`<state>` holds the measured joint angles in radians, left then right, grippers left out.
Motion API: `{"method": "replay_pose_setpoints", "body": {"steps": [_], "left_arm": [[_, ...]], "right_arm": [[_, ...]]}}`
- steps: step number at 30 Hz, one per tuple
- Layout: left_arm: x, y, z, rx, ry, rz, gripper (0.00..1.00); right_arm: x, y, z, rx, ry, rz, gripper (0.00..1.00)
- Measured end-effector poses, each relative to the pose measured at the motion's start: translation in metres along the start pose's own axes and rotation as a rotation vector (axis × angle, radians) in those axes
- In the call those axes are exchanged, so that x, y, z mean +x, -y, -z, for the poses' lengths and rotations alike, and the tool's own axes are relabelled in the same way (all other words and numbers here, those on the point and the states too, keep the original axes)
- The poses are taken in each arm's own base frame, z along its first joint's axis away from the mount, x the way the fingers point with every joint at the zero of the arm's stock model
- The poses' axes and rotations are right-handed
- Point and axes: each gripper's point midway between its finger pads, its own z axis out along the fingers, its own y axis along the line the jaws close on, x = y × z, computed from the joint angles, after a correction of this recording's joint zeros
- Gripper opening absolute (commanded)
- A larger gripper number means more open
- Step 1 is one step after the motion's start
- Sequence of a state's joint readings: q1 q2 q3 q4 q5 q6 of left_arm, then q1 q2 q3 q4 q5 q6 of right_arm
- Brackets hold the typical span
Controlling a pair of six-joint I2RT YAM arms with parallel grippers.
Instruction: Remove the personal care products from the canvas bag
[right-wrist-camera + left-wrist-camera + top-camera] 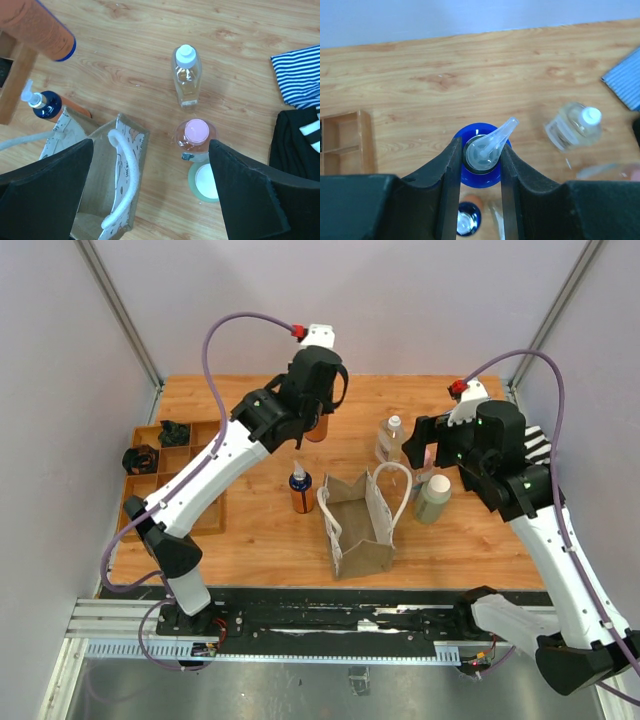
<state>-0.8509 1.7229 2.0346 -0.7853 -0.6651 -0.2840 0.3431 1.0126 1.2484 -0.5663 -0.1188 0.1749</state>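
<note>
Pale wood tabletop (250, 540) runs out to grey walls, with a compartment tray (165, 470) at its left edge. My left claw (481, 152) is clenched on the pump neck of an orange bottle (42, 27), which hangs upright straight below it, off the wood, behind and left of the canvas bag (365, 555). Setting it down should be a plain vertical drop. My right claw (150, 150) is spread wide and holds nothing, above the pink-capped bottle (196, 132) and the cream bottle (206, 180). From overhead the bag looks empty.
</note>
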Motion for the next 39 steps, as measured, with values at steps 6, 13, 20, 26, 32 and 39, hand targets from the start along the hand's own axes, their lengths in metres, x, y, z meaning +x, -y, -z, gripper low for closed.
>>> {"method": "replay_pose_setpoints", "body": {"steps": [6,13,20,26,32,39], "left_arm": [[0.018,-0.028,-0.042,-0.038,-0.028,0.037,0.0],[0.124,-0.034,-0.084,0.014,-0.238,0.031,0.01],[0.175,-0.04,-0.092,0.015,-0.326,0.029,0.01],[0.172,-0.034,-0.099,0.036,-0.285,0.064,0.18],[0.173,-0.027,-0.099,0.067,-0.283,0.09,0.69],[0.154,-0.03,-0.08,0.082,-0.248,0.14,0.81]], "right_arm": [[-0.003,-0.011,-0.002,-0.051,-0.01,0.008,0.99],[0.005,-0.015,-0.008,-0.073,-0.049,0.02,0.99],[0.011,-0.015,-0.007,-0.072,-0.073,0.025,0.98],[0.012,-0.015,-0.01,-0.071,-0.081,0.022,0.99],[0.023,-0.014,-0.025,-0.072,-0.135,0.01,0.99],[0.025,-0.013,-0.032,-0.067,-0.16,0.007,0.99]]}}
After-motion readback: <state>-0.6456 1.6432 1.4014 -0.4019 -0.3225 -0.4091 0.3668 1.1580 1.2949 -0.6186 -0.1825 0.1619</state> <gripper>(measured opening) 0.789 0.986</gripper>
